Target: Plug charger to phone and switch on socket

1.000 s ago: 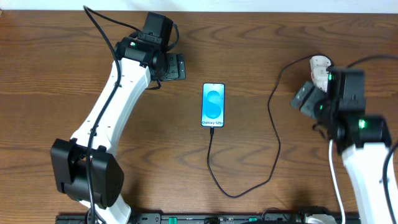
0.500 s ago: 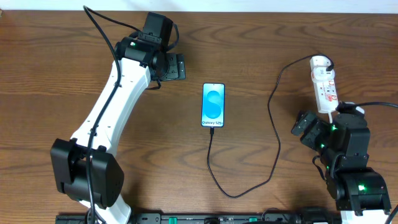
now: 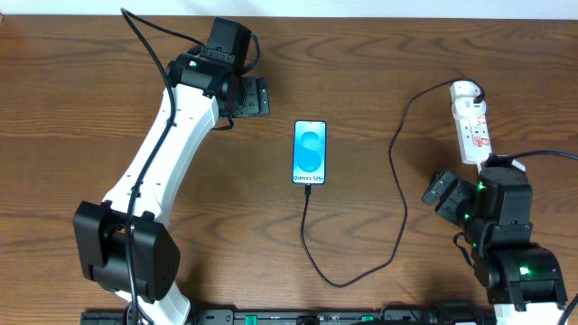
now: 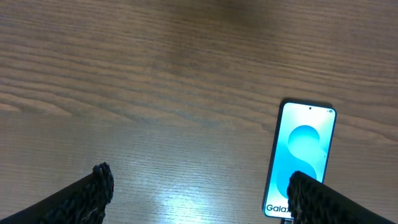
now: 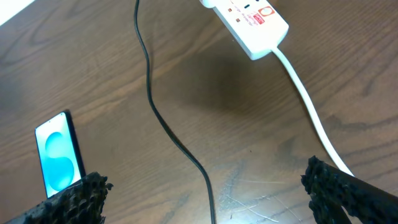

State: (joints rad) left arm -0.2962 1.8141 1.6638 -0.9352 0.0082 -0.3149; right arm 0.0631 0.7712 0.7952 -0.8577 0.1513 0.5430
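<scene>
The phone [image 3: 310, 152] lies in the middle of the table, cyan screen up, with the charger cable [image 3: 398, 181] joined at its bottom edge. The black cable loops toward me, then runs up to the socket [image 3: 472, 126], a white power strip at the right. My left gripper [image 3: 253, 96] is open and empty, up left of the phone, which shows in the left wrist view [image 4: 300, 159]. My right gripper [image 3: 445, 191] is open and empty, below the strip. The right wrist view shows the strip [image 5: 249, 20], the cable [image 5: 168, 127] and the phone [image 5: 57, 152].
The strip's white cord [image 5: 311, 112] runs from the strip toward the right arm's base. A black rail [image 3: 271, 318] lies along the table's front edge. The brown wooden table [image 3: 72, 108] fills the view.
My right arm has pulled back from the power strip toward the front of the table, uncovering the strip. The left arm, phone and cable have not moved.
</scene>
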